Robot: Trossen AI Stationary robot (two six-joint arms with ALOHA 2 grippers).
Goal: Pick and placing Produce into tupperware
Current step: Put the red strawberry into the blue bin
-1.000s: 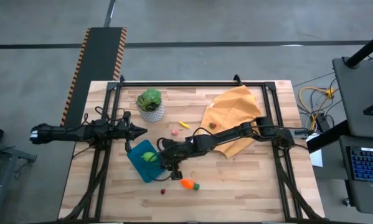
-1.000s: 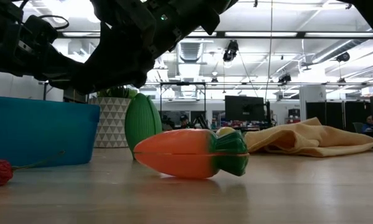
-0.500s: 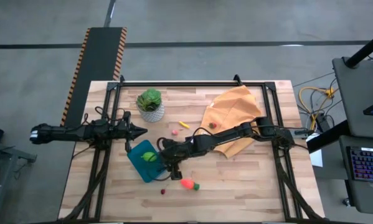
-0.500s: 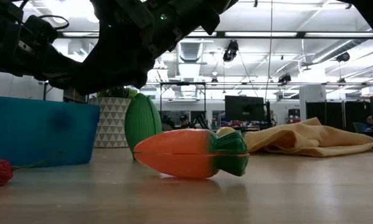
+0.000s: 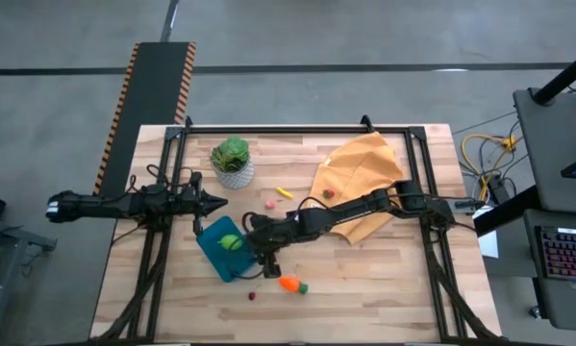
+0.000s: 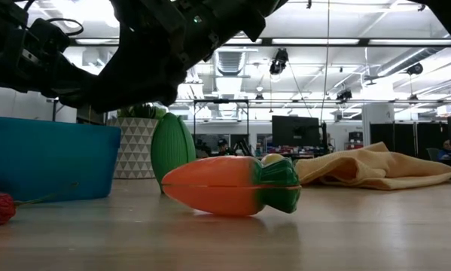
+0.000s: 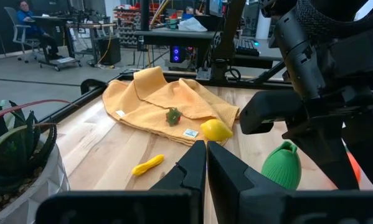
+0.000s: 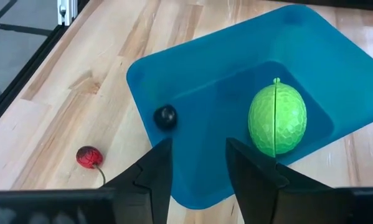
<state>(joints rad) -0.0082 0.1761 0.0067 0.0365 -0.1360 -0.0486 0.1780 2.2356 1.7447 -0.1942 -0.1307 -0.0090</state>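
Note:
The teal tupperware (image 5: 222, 252) lies left of the table's middle. It holds a green scaly fruit (image 8: 277, 118) and a small dark ball (image 8: 165, 116). My right gripper (image 8: 198, 180) hovers open above the container's right rim (image 5: 265, 258). The orange carrot (image 5: 289, 284) lies on its side on the table near the gripper, large in the low view (image 6: 229, 184). A red cherry (image 8: 88, 157) lies on the wood by the container. My left gripper (image 5: 211, 203) is shut, level, just beyond the container's far corner. Ahead of it lie a lemon (image 7: 216, 130), a green pear-like fruit (image 7: 281, 165) and a yellow piece (image 7: 147, 165).
A potted plant (image 5: 232, 160) stands in a patterned white pot at the far left. The orange cloth (image 5: 363, 178) is crumpled at the far right under my right arm, with a small red and green piece (image 7: 173, 116) on it. Bare wood stretches along the near edge.
Both arms have kept still. Half a second ago a dark blot showed through the container's near wall in the low view; it is gone now.

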